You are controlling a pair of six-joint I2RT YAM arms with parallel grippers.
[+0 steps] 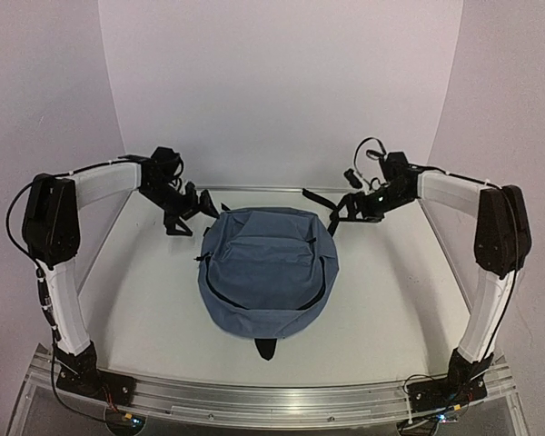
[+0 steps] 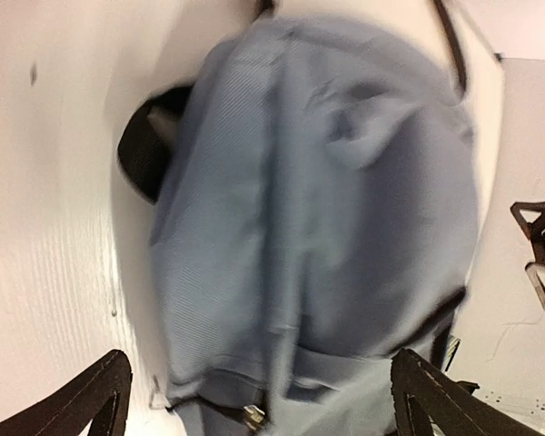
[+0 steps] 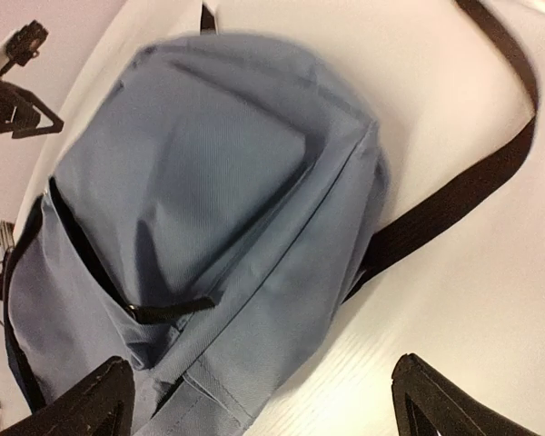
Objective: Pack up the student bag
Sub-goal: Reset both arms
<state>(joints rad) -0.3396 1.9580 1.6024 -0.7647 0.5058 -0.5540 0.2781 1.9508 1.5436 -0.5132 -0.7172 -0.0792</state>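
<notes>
Nearest the arm bases, a small black tab (image 1: 266, 348) pokes out at 6 o'clock from under the student bag (image 1: 268, 272). The bag lies slumped at the middle of the white counter (image 1: 145, 309), front face up. Whether its curved zipper (image 1: 254, 307) is parted I cannot tell, and nothing to go inside shows in any view.

Farther back, the left claw (image 1: 200, 207) hangs at the bag's 11 o'clock corner and the right claw (image 1: 339, 211) at 1 o'clock. Both are released, fingers (image 2: 95, 400) spread wide over the cloth with nothing between them. A black strap (image 1: 320, 198) trails out beside the right claw.

The risks come from the soft cloth. A claw closing here may pinch only a loose fold — the bag would then drag across the smooth counter instead of opening. The right claw could also snag that strap. The left wrist view is blurred, so its aim is uncertain.
</notes>
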